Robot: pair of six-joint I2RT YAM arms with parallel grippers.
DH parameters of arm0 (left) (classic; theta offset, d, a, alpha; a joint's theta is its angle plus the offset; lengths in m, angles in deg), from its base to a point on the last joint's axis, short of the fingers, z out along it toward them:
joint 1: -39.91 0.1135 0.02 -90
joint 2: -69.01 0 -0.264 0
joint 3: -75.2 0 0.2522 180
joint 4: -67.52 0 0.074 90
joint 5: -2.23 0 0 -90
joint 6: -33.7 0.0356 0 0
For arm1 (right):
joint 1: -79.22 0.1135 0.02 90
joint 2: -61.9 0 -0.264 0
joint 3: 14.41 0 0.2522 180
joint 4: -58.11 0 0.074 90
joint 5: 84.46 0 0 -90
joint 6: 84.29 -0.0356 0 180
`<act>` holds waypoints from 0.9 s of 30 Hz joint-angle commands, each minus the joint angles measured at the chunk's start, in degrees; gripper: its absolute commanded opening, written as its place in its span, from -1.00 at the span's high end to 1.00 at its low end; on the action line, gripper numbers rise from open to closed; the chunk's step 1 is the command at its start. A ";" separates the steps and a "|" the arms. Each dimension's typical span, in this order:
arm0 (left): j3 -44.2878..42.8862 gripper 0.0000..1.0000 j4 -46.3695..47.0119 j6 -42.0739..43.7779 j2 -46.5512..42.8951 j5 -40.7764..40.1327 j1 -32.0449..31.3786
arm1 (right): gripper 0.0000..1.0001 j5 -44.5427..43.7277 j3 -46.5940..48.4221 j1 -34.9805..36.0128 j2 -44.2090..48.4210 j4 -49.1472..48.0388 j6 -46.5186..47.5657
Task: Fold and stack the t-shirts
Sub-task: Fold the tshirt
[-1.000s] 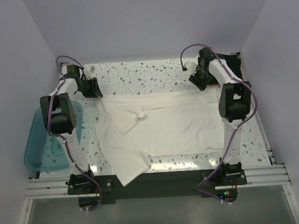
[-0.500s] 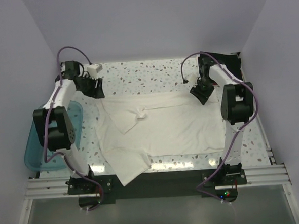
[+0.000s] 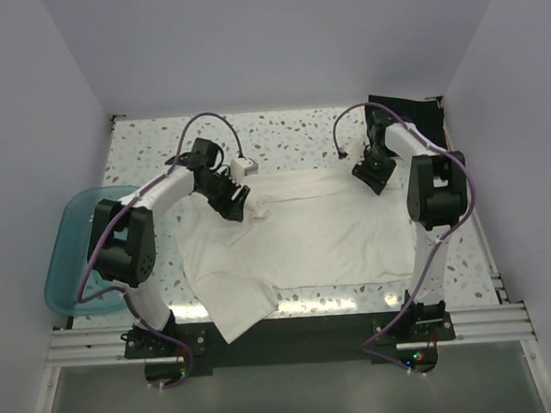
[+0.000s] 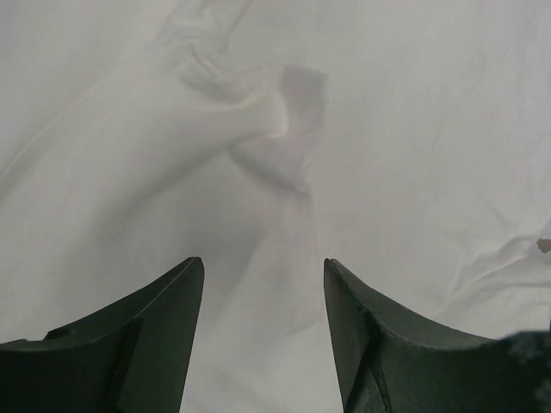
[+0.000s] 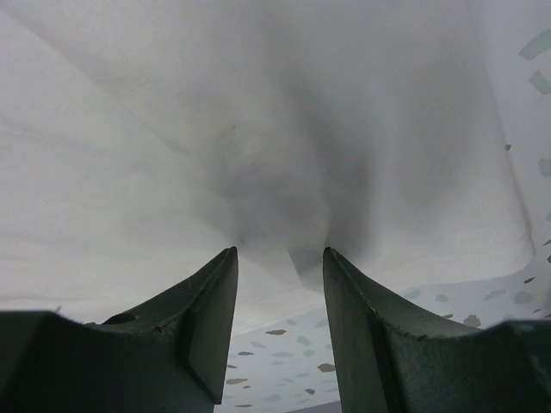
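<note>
A white t-shirt (image 3: 315,237) lies spread flat across the speckled table, with a loose flap hanging toward the near edge. A small bunched knot of cloth (image 3: 260,210) sits near its back left part. My left gripper (image 3: 236,201) hovers just left of that knot, open, with only flat cloth under it. In the left wrist view the knot (image 4: 258,120) lies ahead of the open left gripper (image 4: 263,267). My right gripper (image 3: 369,175) is at the shirt's back right corner, open. In the right wrist view the shirt's edge (image 5: 301,258) lies between the spread fingers of that gripper (image 5: 277,258).
A black t-shirt (image 3: 405,111) lies bunched in the back right corner. The translucent blue tub (image 3: 68,261) sits at the table's left edge beside the left arm. Bare speckled table (image 3: 280,131) runs along the back, and side walls close in on both sides.
My left arm swung from the back left corner rightward onto the shirt beside the knot, and its jaws widened. The right gripper shifted slightly onto the shirt's back right corner.
</note>
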 commanded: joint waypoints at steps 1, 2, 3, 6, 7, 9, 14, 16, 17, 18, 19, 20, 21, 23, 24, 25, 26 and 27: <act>-1.53 -0.26 5.11 -0.30 -2.72 -1.18 -3.91 | 0.05 -1.19 0.98 -0.41 4.06 -0.31 2.19; -2.49 -0.27 5.29 -0.47 -2.28 -1.18 -4.62 | 0.05 -1.97 0.98 -0.58 3.97 -0.31 2.89; -2.94 -0.28 5.38 -0.47 -1.41 -1.26 -5.41 | 0.05 -2.24 0.90 -0.67 3.97 -0.31 3.25; -3.82 -0.31 6.78 -0.47 -0.09 -2.14 -8.05 | 0.05 -2.86 0.81 -0.85 3.36 -0.48 4.04; -3.91 -0.32 7.05 -0.30 0.18 -2.32 -9.19 | 0.05 -2.95 0.98 -0.94 3.18 -0.57 4.21; -4.35 -0.33 7.57 -0.21 1.06 -3.11 -10.07 | 0.06 -3.30 0.98 -0.94 2.74 -0.83 4.48; -4.87 -0.32 8.98 -0.83 2.90 -4.16 -11.92 | 0.09 -4.35 1.25 -0.94 2.21 -1.18 5.79; -4.96 -0.31 9.60 -1.44 3.87 -4.87 -12.18 | 0.10 -4.97 1.07 -0.94 2.21 -1.36 6.58; -5.05 -0.31 9.77 -1.61 4.48 -5.30 -12.36 | 0.10 -5.06 0.98 -1.02 2.21 -1.36 6.85; -5.05 -0.30 10.56 -1.96 4.66 -5.92 -12.45 | 0.10 -5.14 1.07 -1.20 2.30 -1.45 7.11; -5.05 -0.30 10.83 -2.14 4.93 -6.97 -12.62 | 0.09 -5.49 0.81 -1.29 2.39 -1.53 7.55; -5.23 -0.30 10.92 -2.23 5.19 -7.33 -12.63 | 0.09 -5.58 0.72 -1.37 2.48 -1.71 7.73; -5.31 -0.27 11.09 -2.41 5.80 -7.68 -12.63 | 0.09 -5.58 0.63 -1.38 2.57 -1.80 7.91; -5.40 -0.20 11.53 -3.11 6.33 -9.78 -12.54 | 0.09 -6.02 0.28 -1.64 2.92 -2.24 8.52; -5.32 -0.12 11.88 -3.28 6.33 -10.40 -12.62 | 0.09 -6.11 0.11 -1.64 3.01 -2.33 8.70; -5.32 -0.08 12.23 -3.37 6.42 -11.71 -12.63 | 0.09 -6.20 -0.24 -1.64 3.18 -2.59 9.13; -5.23 0.03 12.50 -3.55 6.42 -12.25 -12.63 | 0.09 -6.55 -0.33 -1.81 3.27 -2.94 9.31; -5.23 0.13 12.93 -3.64 6.42 -12.77 -12.63 | 0.09 -6.64 -0.68 -1.90 3.27 -3.12 9.49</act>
